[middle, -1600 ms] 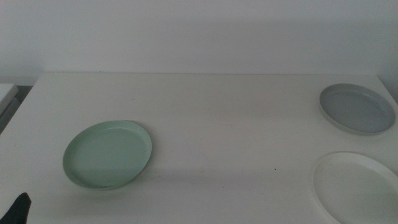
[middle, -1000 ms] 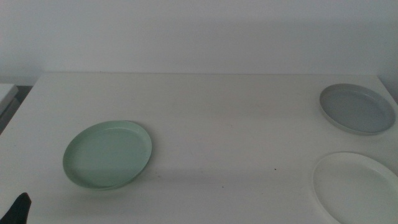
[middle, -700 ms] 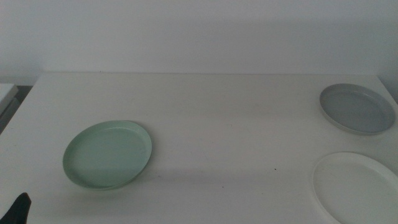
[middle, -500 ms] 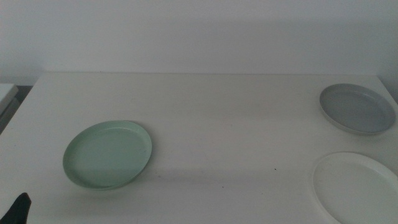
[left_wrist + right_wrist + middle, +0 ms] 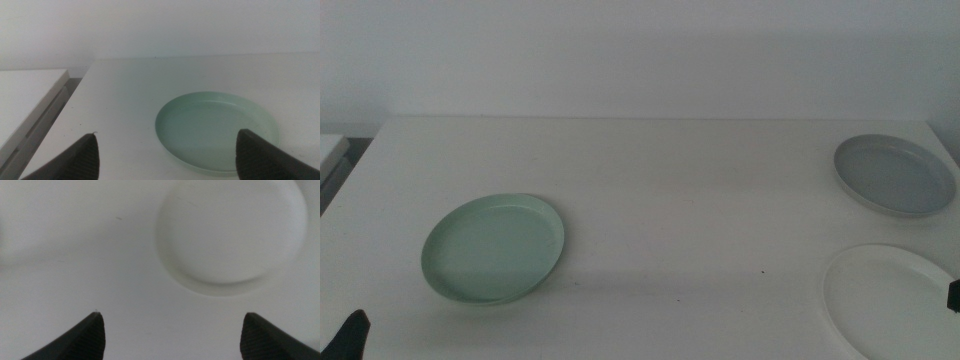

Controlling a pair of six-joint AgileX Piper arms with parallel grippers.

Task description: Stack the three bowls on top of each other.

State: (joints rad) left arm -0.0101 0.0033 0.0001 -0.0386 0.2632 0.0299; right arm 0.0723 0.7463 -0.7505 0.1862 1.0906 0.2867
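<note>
Three bowls lie apart on the white table (image 5: 670,190). The mint green bowl (image 5: 492,248) is at the front left, the grey bowl (image 5: 893,173) at the back right, and the white bowl (image 5: 890,300) at the front right. Only a dark tip of my left gripper (image 5: 350,335) shows at the bottom left corner. In the left wrist view it (image 5: 167,134) is open and empty, just short of the mint bowl (image 5: 215,130). My right gripper (image 5: 954,295) shows as a dark bit at the right edge. In the right wrist view it (image 5: 171,315) is open and empty above the table, near the white bowl (image 5: 232,230).
A plain white wall (image 5: 640,50) rises behind the table. A second white surface (image 5: 25,100) stands beside the table's left edge, with a dark gap between them.
A dark bit of my right gripper has come into the middle view at the right edge, by the white bowl. The bowls and the left gripper have not moved.
</note>
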